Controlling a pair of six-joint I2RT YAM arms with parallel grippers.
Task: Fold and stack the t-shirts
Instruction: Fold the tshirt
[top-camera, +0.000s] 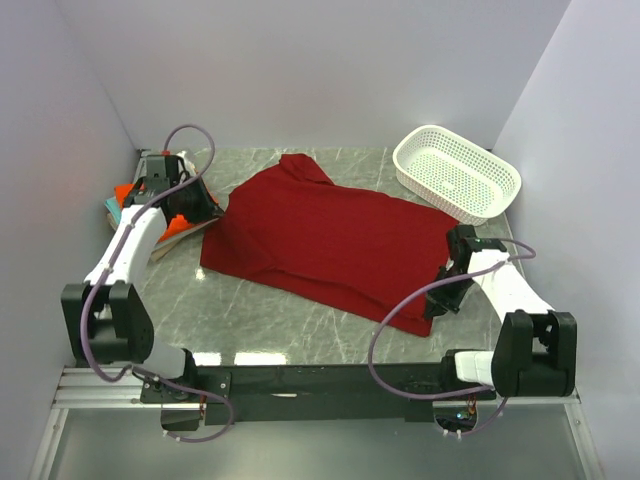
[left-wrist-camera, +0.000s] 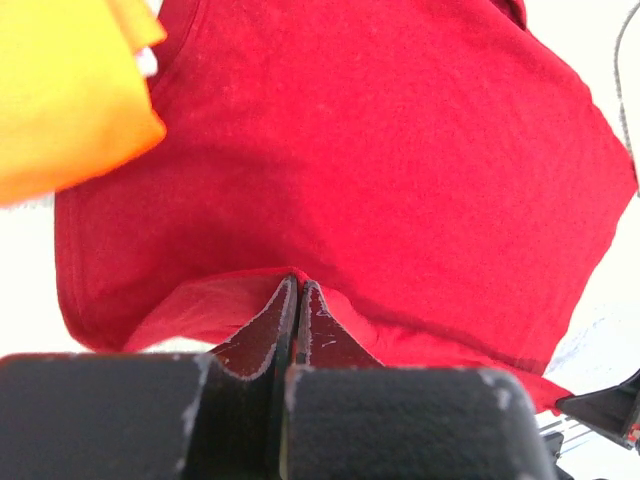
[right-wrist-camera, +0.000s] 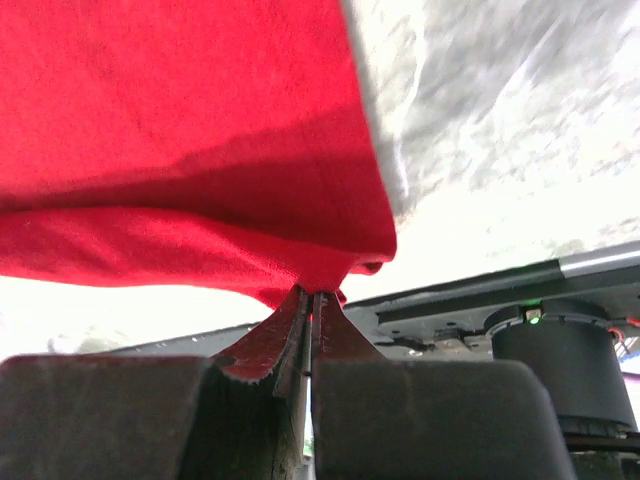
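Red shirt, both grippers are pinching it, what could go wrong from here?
The left gripper and right gripper each pinch only a small tuck of the red shirt, so an edge might slip out mid-fold. The left pinch sits beside the orange shirt, which a swing could snag or drag.

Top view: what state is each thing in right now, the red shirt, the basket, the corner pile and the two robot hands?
red t-shirt, spread out on the table, pinched at its left and right edges
left hand, shut on the red t-shirt's edge
right hand, shut on the red t-shirt's corner
white basket, upright, nothing in it
stack of t-shirts, folded, partly hidden by the left arm
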